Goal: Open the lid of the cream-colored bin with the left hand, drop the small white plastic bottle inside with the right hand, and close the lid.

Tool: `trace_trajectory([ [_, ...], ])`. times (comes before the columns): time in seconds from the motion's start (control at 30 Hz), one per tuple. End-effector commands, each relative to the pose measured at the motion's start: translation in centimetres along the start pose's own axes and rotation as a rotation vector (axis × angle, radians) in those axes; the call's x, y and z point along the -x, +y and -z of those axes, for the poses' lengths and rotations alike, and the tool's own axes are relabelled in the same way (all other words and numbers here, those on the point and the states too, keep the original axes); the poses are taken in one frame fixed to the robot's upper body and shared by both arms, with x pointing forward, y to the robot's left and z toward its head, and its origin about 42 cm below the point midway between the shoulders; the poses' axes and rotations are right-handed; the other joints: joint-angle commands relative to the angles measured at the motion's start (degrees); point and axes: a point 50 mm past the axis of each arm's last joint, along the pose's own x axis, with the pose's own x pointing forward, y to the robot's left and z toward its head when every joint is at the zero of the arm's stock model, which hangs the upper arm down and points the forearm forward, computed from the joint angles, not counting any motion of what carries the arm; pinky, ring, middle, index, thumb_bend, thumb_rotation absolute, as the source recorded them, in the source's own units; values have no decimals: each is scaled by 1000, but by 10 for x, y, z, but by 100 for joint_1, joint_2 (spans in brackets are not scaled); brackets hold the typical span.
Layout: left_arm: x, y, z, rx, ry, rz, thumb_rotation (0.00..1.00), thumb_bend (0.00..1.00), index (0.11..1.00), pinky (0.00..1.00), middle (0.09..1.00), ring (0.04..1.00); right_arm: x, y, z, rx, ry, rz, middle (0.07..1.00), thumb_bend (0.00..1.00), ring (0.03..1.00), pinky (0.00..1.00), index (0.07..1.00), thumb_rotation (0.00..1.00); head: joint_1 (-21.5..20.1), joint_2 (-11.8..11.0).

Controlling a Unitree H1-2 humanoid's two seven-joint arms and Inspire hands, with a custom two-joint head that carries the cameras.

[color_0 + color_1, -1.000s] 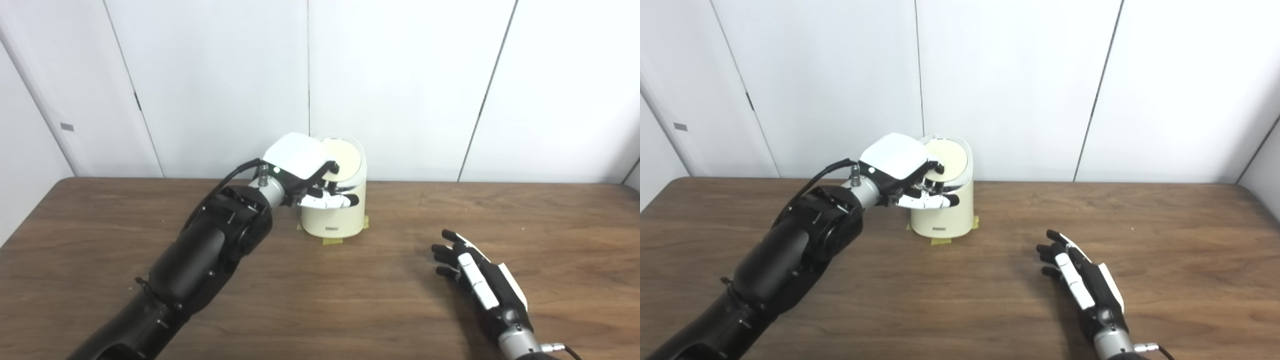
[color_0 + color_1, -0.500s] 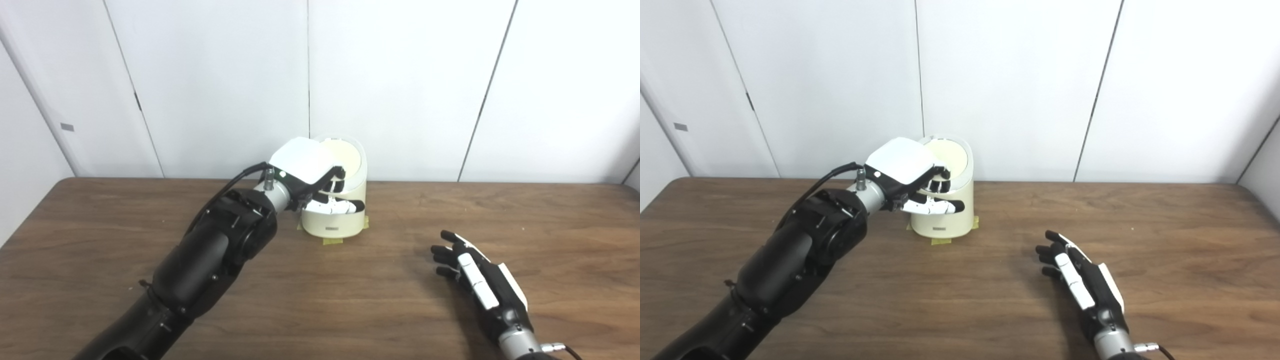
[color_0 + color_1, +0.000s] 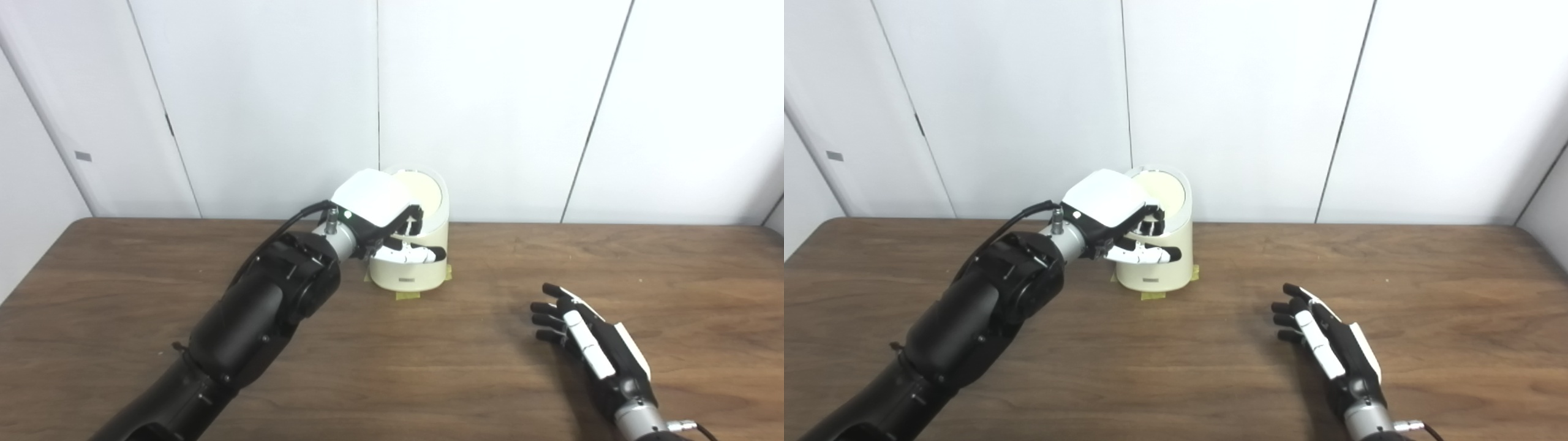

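Well, from my seat the only label I can find is a small dark plate low on the front of the cream-colored bin [image 3: 409, 257], and its writing is too small for me to read. A little grey tag [image 3: 82, 156] sits on the wall panel at the far left, blank as far as I can tell.

The bin stands at the back of the wooden table [image 3: 429, 361], close to the wall, with tabs of yellowish tape [image 3: 407, 295] under its base. Its round lid [image 3: 419, 195] is tilted toward me; whether it is seated or a crack open I cannot tell. My left hand [image 3: 383, 214] is at the bin's left front, the white back plate uppermost, fingers [image 3: 411, 252] curled across the front of the bin just under the lid's lower edge. It looks to be touching, but I cannot tell whether it truly grips anything.

My right hand [image 3: 1326, 340] lies low over the table to the right, well apart from the bin, fingers spread and holding nothing. I see no small white bottle anywhere on the table.

Between the bin and the right hand the tabletop gives open room, as does the whole right half out to the far edge. The left arm [image 3: 257, 318] crosses the left half.
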Motion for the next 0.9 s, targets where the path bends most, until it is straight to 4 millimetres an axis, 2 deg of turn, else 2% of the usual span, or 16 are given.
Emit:
trace_trajectory([
  [0.0, -4, -7, -3, 16, -22, 61, 979, 562, 799, 902, 828, 850, -5, -4, -13, 24, -49, 0, 744, 577, 757, 706, 825, 809, 3, 4],
  [0.17, 3, 2, -5, 26, -28, 45, 993, 561, 806, 904, 830, 851, -4, -5, -13, 20, -49, 1, 742, 571, 758, 710, 825, 808, -11, 20],
  [0.47, 24, 30, -12, 46, -71, -114, 981, 569, 774, 829, 785, 813, -4, -6, -14, 51, -49, -1, 740, 557, 753, 704, 816, 817, -10, 24],
  [0.7, 53, 51, -8, 152, -72, -293, 789, 515, 770, 779, 778, 796, -4, -5, -15, 40, -55, -6, 744, 554, 757, 715, 813, 817, -22, 24],
  [0.87, 77, 51, -3, 293, -44, -437, 655, 483, 768, 687, 778, 783, -4, -3, -16, 28, -60, -5, 749, 550, 757, 698, 812, 813, -28, 11],
])
